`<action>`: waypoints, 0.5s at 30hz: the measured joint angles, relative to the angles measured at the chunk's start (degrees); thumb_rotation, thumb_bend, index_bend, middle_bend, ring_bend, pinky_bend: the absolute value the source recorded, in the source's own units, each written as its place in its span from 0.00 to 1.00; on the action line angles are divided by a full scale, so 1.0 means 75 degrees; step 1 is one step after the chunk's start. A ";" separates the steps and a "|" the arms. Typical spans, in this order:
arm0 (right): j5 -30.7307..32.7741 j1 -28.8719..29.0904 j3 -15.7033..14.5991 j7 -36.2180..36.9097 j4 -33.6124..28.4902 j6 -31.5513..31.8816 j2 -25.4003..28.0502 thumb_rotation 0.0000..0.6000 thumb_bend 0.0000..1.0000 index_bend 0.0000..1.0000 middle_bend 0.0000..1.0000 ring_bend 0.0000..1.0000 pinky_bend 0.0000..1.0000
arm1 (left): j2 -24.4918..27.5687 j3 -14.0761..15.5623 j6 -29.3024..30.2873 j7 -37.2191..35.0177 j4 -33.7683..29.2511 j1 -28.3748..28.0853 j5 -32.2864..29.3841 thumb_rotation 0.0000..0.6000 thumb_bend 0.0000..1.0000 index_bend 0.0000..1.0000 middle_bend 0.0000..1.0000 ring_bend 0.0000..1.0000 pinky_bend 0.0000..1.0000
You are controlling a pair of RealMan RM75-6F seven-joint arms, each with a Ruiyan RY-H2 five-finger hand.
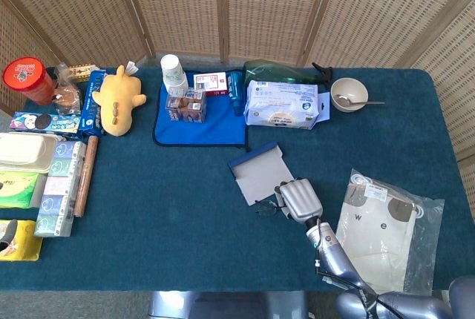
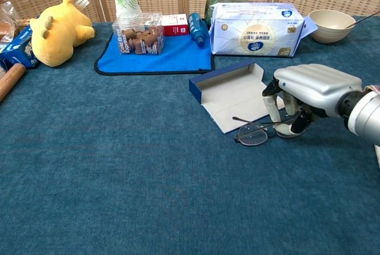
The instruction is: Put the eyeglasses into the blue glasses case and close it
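Observation:
The blue glasses case (image 1: 257,173) (image 2: 234,95) lies open on the blue cloth, pale inside up, lid flap toward me. The thin-rimmed eyeglasses (image 2: 254,134) (image 1: 269,208) lie just in front of its near right corner. My right hand (image 2: 306,89) (image 1: 298,199) arches over their right half, thumb and fingers curled in and pinching the right lens. The left lens and one temple stick out to the left. Only a grey fingertip of my left hand (image 1: 6,230) shows at the left edge of the head view.
A plastic bag with white cloth (image 1: 386,230) lies right of the hand. Behind the case stand a wipes pack (image 2: 256,28), a bowl with a spoon (image 2: 332,25), a blue mat (image 2: 154,56) with cup and boxes, and a yellow plush (image 2: 56,29). Boxes and a rolling pin (image 1: 85,174) line the left edge.

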 measured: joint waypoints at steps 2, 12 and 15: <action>0.0031 0.0011 0.0016 0.0013 0.0023 -0.0008 -0.0025 1.00 0.30 0.68 0.56 0.60 0.53 | 0.0002 0.0003 0.0013 -0.0017 0.0017 0.0016 -0.0004 1.00 0.29 0.20 0.13 0.00 0.00; 0.0006 0.0014 0.0175 0.0383 -0.0430 -0.0001 0.0276 1.00 0.30 0.70 0.57 0.61 0.53 | -0.0006 0.0010 0.0009 -0.0042 0.0028 0.0016 0.0052 1.00 0.29 0.20 0.13 0.00 0.00; -0.0047 0.0045 0.0250 0.0477 -0.0529 0.0005 0.0372 1.00 0.30 0.70 0.57 0.61 0.53 | -0.0001 0.0007 0.0029 -0.0027 0.0016 0.0022 0.0063 1.00 0.29 0.20 0.13 0.00 0.00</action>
